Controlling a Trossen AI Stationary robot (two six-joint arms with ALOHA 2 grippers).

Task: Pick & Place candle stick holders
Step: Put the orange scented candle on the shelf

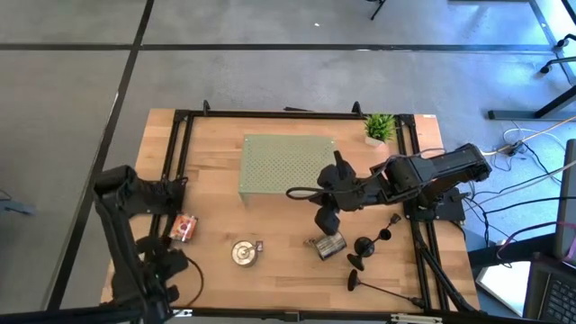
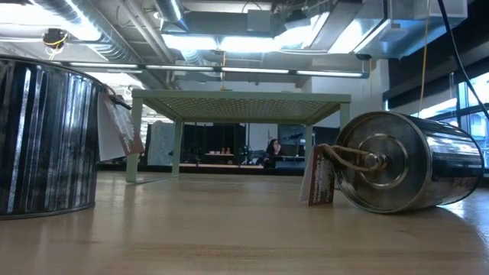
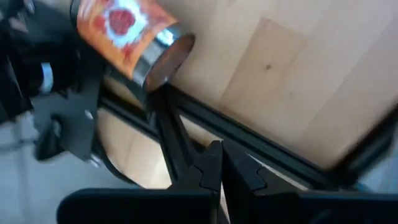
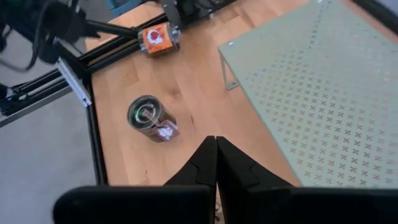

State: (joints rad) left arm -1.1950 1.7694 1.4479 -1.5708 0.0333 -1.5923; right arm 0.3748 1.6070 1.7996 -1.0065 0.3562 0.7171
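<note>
Both robot arms were dark and chunky, with black cables; each gripper (image 4: pixel 216 163) had two pointy black fingers (image 3: pixel 239 174).

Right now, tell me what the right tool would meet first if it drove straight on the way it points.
The shut right tool points down at bare wooden table beside the green perforated shelf. It would probably meet the wood first, with the upright silver can off to one side; depth is uncertain.

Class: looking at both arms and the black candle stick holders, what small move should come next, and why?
Probably the right gripper should open and swing toward the nearest black metal candle stick holder: its fingers are shut and empty, and the holders lie untouched on its side.
</note>
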